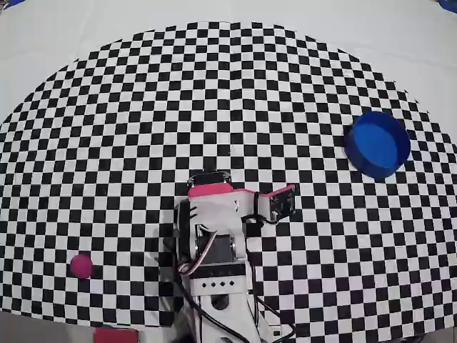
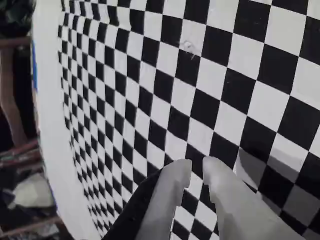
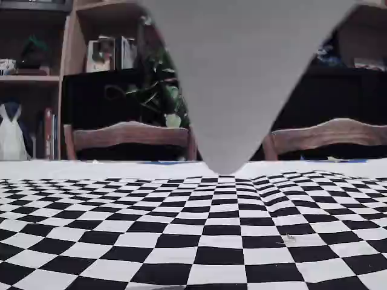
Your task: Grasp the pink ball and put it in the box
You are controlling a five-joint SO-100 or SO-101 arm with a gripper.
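The pink ball (image 1: 81,266) lies on the checkered mat at the lower left of the overhead view, well to the left of the arm (image 1: 214,243). The box (image 1: 377,143), a round blue container, stands at the right, far from the ball. The arm is folded over the mat's lower middle, and its fingertips do not show from above. In the wrist view my gripper (image 2: 196,167) hovers over bare checkers. Its grey fingers (image 2: 170,195) stand nearly together with only a thin slit between them, holding nothing. Neither ball nor box shows in the wrist or fixed view.
A pink block (image 1: 114,334) sits at the mat's bottom edge, below the ball. A blurred grey wedge (image 3: 242,78) hangs from the top of the fixed view, with chairs (image 3: 130,136) and shelves behind the table. The table edge (image 2: 50,125) runs down the left of the wrist view.
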